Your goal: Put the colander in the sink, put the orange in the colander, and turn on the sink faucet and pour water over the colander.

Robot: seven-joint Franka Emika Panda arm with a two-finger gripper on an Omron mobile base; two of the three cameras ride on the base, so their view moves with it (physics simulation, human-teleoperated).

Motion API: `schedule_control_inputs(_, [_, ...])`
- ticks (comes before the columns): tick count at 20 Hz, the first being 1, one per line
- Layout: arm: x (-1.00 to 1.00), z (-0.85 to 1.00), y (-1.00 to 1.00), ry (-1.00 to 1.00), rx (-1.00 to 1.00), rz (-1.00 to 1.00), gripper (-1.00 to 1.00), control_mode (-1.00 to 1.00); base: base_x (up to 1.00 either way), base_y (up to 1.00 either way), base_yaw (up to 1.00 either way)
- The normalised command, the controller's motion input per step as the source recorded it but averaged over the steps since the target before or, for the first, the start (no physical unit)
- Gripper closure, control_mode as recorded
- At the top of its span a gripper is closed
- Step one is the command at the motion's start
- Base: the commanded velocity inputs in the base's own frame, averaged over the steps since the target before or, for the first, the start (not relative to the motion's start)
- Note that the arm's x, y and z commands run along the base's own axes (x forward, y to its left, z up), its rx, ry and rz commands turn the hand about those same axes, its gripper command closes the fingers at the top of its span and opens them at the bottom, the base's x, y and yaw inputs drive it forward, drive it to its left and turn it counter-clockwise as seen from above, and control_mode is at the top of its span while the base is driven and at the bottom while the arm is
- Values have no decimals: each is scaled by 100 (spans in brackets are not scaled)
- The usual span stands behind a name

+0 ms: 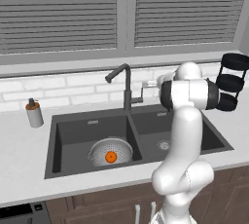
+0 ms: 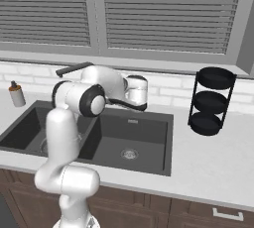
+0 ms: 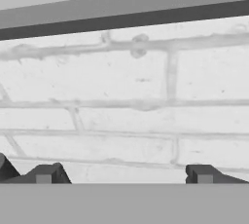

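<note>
The colander [image 1: 111, 149] sits in the left basin of the dark sink [image 1: 73, 119], and the orange [image 1: 111, 157] lies inside it. The sink faucet [image 1: 127, 87] stands behind the divider, its spout angled left over the left basin. My gripper [image 1: 146, 88] hovers just right of the faucet at about lever height and faces the brick backsplash. In the hand view the gripper [image 3: 125, 175] is open, its fingertips [image 3: 47, 174] far apart with only white brick wall ahead. My arm hides much of the left basin in the right base view, where the sink [image 2: 149, 132] shows its right basin.
A soap dispenser [image 1: 34, 114] stands on the counter left of the sink. A black three-tier rack [image 2: 211, 100] stands on the counter to the right. Window blinds and a sill run above the backsplash.
</note>
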Motion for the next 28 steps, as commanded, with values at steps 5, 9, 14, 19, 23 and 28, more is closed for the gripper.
schedule_control_inputs(5, [0,-8,8,0,0,0,-100,-100,0,0,0])
schedule_control_inputs(9, [0,-2,7,0,0,0,-100,-100,0,0,0])
schedule_control_inputs(14, [0,-24,14,1,0,0,-100,-100,0,0,0])
schedule_control_inputs(19, [0,-33,19,0,0,0,-100,-100,0,0,0])
schedule_control_inputs(23, [0,-18,8,0,0,0,-100,-100,0,0,0])
schedule_control_inputs(28, [12,-15,0,0,0,0,-100,-100,0,0,0])
